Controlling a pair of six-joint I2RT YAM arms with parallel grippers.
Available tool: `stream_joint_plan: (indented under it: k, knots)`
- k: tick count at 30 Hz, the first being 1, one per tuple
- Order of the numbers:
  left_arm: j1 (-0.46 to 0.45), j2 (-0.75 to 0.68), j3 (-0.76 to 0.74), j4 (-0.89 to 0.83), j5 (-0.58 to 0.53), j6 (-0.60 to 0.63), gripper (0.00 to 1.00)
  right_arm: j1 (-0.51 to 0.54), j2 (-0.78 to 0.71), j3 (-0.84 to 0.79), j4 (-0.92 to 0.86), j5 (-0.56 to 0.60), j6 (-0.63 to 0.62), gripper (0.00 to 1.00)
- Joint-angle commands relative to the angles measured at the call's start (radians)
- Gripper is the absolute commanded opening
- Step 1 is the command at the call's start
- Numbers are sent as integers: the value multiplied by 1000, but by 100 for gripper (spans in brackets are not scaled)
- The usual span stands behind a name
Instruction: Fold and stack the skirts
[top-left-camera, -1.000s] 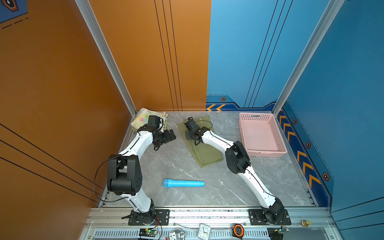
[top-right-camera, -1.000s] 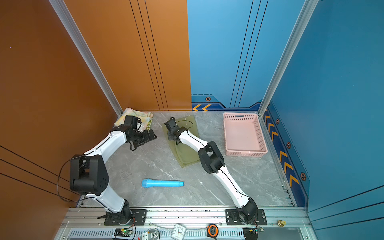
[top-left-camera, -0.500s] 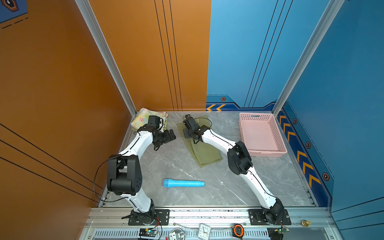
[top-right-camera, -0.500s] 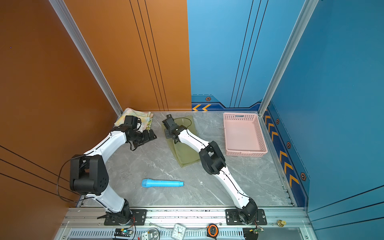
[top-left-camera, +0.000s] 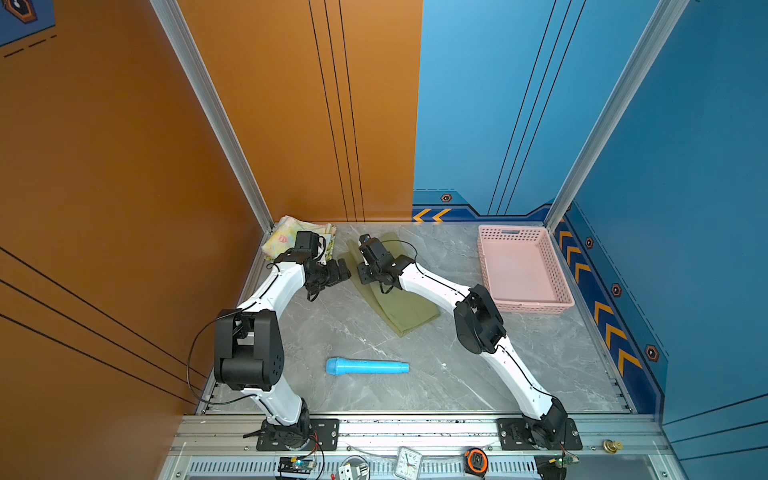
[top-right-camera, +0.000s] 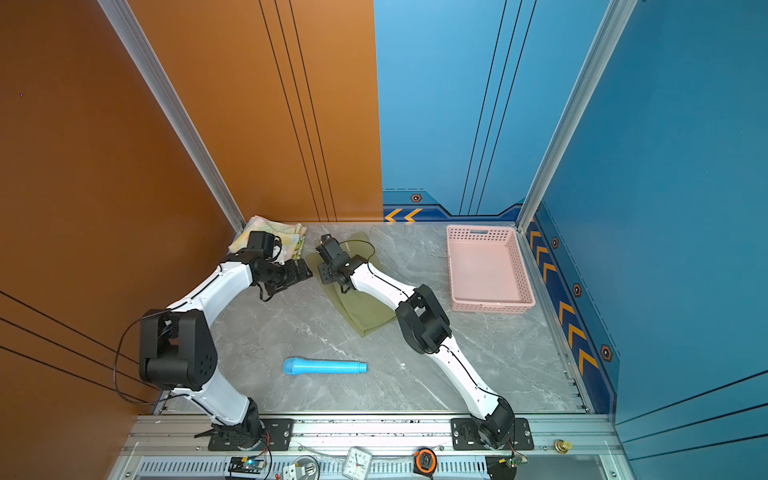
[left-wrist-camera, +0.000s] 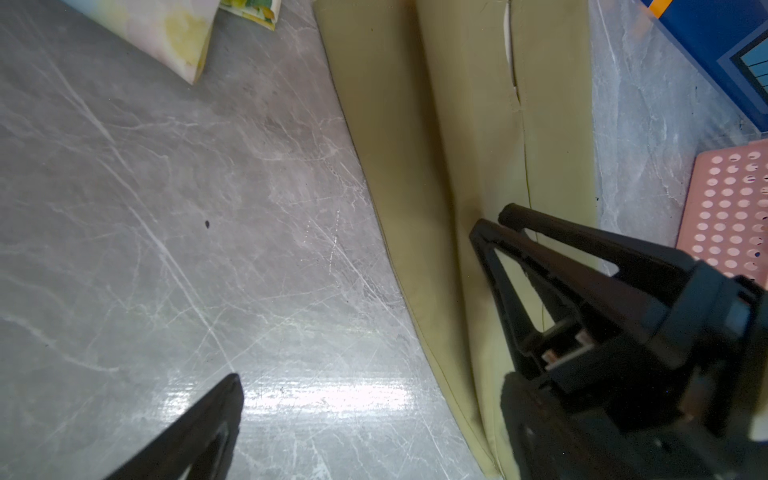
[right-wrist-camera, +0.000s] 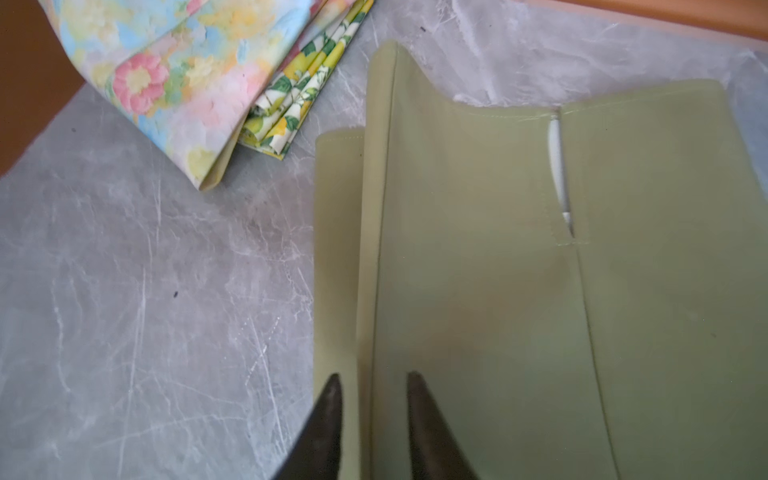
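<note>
Skirts: three on the grey marble surface, two finished, one in work.

Pink lattice basket: one, nothing in it, far right against the wall and well apart from the cloth. As far as I can judge it has no part in this job.

Olive skirt: lies mid-surface as a long strip with one side doubled over lengthwise, zip end toward the back wall. Reads as half folded. It likely needs a crosswise fold before it goes on the pile.

Pastel floral skirt: folded, sitting on top of the folded lemon-print skirt in the far left corner. That is the stack, tucked out of the working area. The olive one lies just beside it, not touching.

Blue toy microphone: one, near the front, apart from everything. Distractor, I'd guess.

Two grippers:
- Right gripper is low over the olive skirt's doubled edge. Its jaws are part-way apart with that edge running between the tips. The cloth lies flat, so nothing is pinched.
- Left gripper hovers over bare surface between the stack and the olive skirt, jaws wide apart and holding nothing. I'd judge it is placed to take one corner of the strip while the right takes the other.

Front rail: one clock, one tape measure.
</note>
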Motion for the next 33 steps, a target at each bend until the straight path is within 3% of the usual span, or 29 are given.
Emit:
stream_joint_plan:
  k: [1,3,5,14,18,26,33]
  knots:
    - [17,13,-21,2,-4,-13,98,-36,-57,-69,40,-66,36,62]
    - [15,16,-20,1,-7,-16,97,-57,-106,-132,81,-82,62,72]
    - [7,19,-20,2,-18,-13,97,-79,-165,-210,121,-83,98,73]
    - [-129,66,49,-14,-161,31,96,-169,-516,-677,146,49,260,72]
    - [-210,144,143,-55,-248,59,95,-193,-643,-856,146,44,295,70]
    - [-325,390,416,-137,-366,151,88,-139,-788,-1035,2,121,294,62]
    - [-346,543,555,-189,-396,196,69,-50,-770,-1066,-38,119,315,53]
